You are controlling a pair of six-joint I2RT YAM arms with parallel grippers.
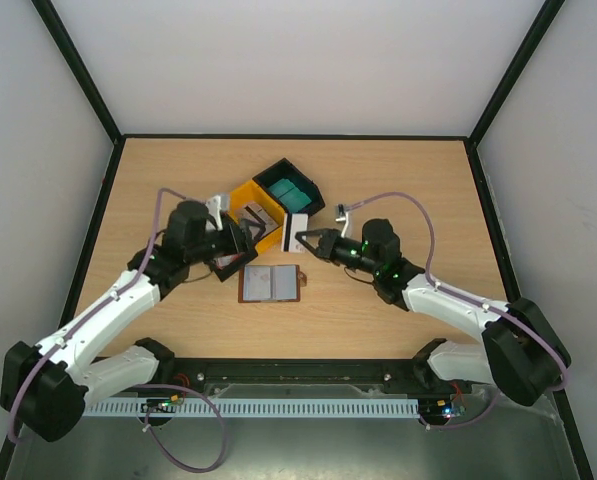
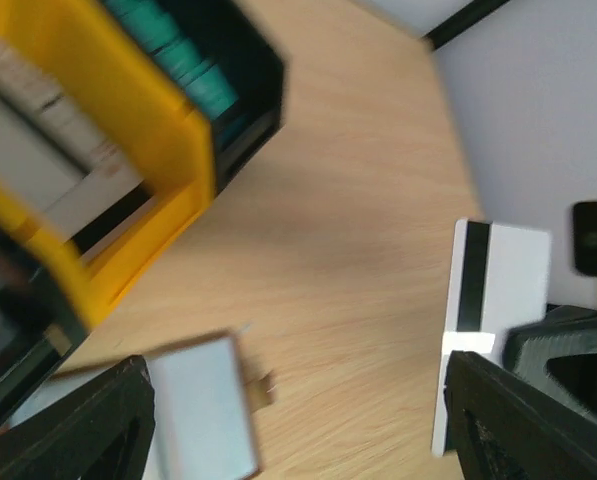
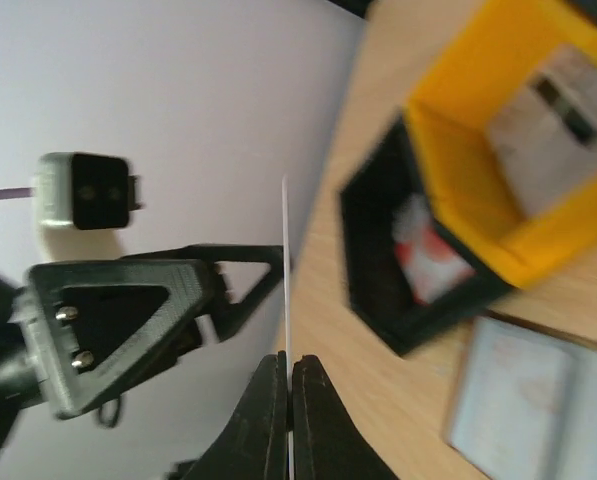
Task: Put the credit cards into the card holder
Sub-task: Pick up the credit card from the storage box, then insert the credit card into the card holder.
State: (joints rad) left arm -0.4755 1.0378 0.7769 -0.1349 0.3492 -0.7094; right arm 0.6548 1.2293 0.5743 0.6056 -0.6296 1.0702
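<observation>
1. the card holder [image 1: 270, 284] lies open and flat on the counter [image 1: 398, 180], nearest the arm bases, with its long axis running left to right.
2. just beyond its right end, the right end effector [image 1: 313, 243] is clamped on a white credit card [image 1: 300, 240]. the card is held flat, its striped face turned up. the holder lies near and left of the card, so the insertion likely calls for a short drop that way. the right arm reaches in from the right with its forearm stretched leftward.
3. the left end effector [image 1: 236, 255] hovers over the yellow bin, jaws wide apart and empty, with the arm bent in from the left.
4. farthest are the yellow bin [image 1: 243, 192] and the black bin [image 1: 268, 172], which holds teal cards [image 1: 288, 190].
</observation>
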